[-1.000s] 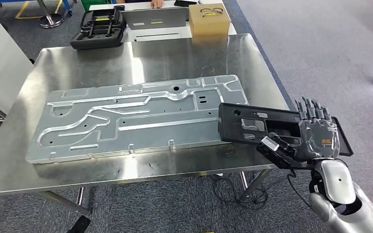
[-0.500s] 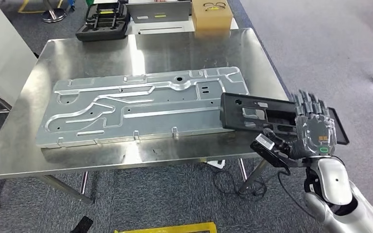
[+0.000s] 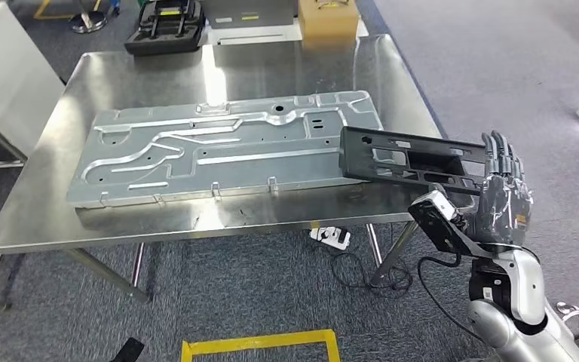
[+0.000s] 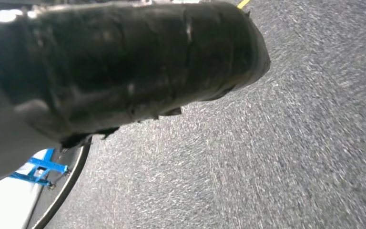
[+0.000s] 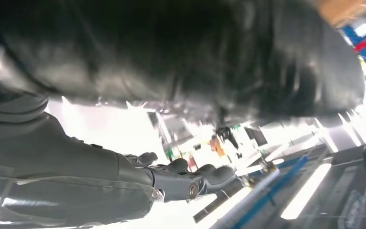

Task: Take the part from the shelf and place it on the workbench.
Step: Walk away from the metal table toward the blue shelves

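The black plastic part point(image 3: 399, 158), a long flat frame with cut-outs, lies over the right front corner of the steel workbench point(image 3: 271, 68). Its left end overlaps the edge of the large stamped metal panel point(image 3: 226, 147) lying on the bench. My right hand point(image 3: 501, 207) is open at the part's right end, out past the bench edge, with its fingers pointing up in front of the part. In the right wrist view the hand's own black-wrapped body lies above the grey fingers point(image 5: 171, 179). In the left wrist view my left hand point(image 4: 124, 62) is a dark blur above grey carpet.
A black moulded tray point(image 3: 164, 26) and a cardboard box point(image 3: 328, 16) sit beyond the bench's far edge. A white cabinet point(image 3: 0, 75) stands on the left. Under the bench lie a power strip point(image 3: 330, 236) with cables and yellow floor tape point(image 3: 260, 343).
The whole picture has shifted, so the camera moved. The right hand has turned more upright, and the part now sits flatter and more edge-on, still at the bench's right front corner.
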Robot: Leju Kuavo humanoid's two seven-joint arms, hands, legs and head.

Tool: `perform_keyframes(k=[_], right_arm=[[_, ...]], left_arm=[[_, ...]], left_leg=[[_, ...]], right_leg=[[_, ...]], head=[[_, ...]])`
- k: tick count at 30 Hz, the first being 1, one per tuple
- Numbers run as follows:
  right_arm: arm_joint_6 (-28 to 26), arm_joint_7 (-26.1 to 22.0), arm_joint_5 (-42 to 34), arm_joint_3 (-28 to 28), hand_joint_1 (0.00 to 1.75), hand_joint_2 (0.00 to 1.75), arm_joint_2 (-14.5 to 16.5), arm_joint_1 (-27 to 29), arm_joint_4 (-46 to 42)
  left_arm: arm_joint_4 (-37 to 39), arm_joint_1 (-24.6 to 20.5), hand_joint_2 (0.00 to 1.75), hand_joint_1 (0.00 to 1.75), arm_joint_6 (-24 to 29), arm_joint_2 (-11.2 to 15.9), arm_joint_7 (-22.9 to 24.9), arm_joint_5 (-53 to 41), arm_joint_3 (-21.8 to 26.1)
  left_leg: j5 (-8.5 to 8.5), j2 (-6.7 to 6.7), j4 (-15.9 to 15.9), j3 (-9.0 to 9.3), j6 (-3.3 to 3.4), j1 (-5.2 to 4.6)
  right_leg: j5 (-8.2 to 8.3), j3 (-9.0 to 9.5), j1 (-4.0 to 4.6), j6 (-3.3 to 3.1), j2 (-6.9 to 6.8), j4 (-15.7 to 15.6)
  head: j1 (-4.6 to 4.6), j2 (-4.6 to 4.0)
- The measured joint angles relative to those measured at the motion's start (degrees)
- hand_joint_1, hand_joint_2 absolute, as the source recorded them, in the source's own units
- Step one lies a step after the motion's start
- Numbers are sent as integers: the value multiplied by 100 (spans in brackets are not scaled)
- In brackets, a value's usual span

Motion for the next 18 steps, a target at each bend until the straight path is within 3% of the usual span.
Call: perform_keyframes(k=[1,3,6,7,8,9,11,13,16,18], right_arm=[[-153,-64,-248,-21,0,175,11,9,-12],[-446,-203,-707,-79,0,175,26,27,-45],[-872,-425,-1199,-207,0,44,57,98,-132],[-992,-501,-1324,-248,0,0,70,141,-169],[-1092,-584,-1453,-284,0,0,83,184,-206],[-1188,-695,-1616,-325,0,0,96,223,-252],[-1321,-1025,-2044,-432,0,0,133,302,-372],[-1375,-1499,-2715,-608,0,0,225,467,-555],[-1379,-2201,-3794,-976,0,0,486,801,-866],[-1377,-2510,-4274,-1247,0,0,701,979,-1062]], left_arm=[[0,2,0,0,11,-1,-1,9,0],[0,2,0,0,26,-1,-3,14,1],[0,3,0,0,38,-4,-33,20,2],[0,7,0,0,43,-5,-48,23,3],[0,10,0,0,48,-6,-61,26,3],[0,13,0,0,55,-8,-73,30,4],[0,16,0,0,78,-9,-90,53,7],[0,17,0,0,114,-10,-101,90,23],[0,28,0,0,154,-11,-106,135,69],[0,37,0,0,165,-11,-108,166,113]], left_leg=[[46,15,-31,-12,36,8],[163,43,-92,-49,125,34],[313,62,-85,-228,193,35],[353,63,-64,-303,189,34],[383,63,-36,-371,182,34],[407,62,0,-438,170,36],[432,61,90,-556,137,36],[454,53,167,-629,83,27],[510,37,195,-677,-33,29],[333,34,366,-775,-111,43]], right_leg=[[3,-11,-4,31,6,10],[-210,-100,-2,75,20,199],[-955,-405,-9,108,26,1212],[-1073,-445,-13,120,26,1493],[-1056,-388,-19,129,26,1566],[-956,-227,-29,136,25,1435],[-765,305,-52,138,22,716],[-728,651,-33,109,25,167],[-692,633,-14,6,26,63],[-608,568,-31,-79,22,44]], head=[[-8,0],[9,0],[42,0],[44,0],[44,0],[46,0],[46,0],[41,0],[42,0],[29,0]])
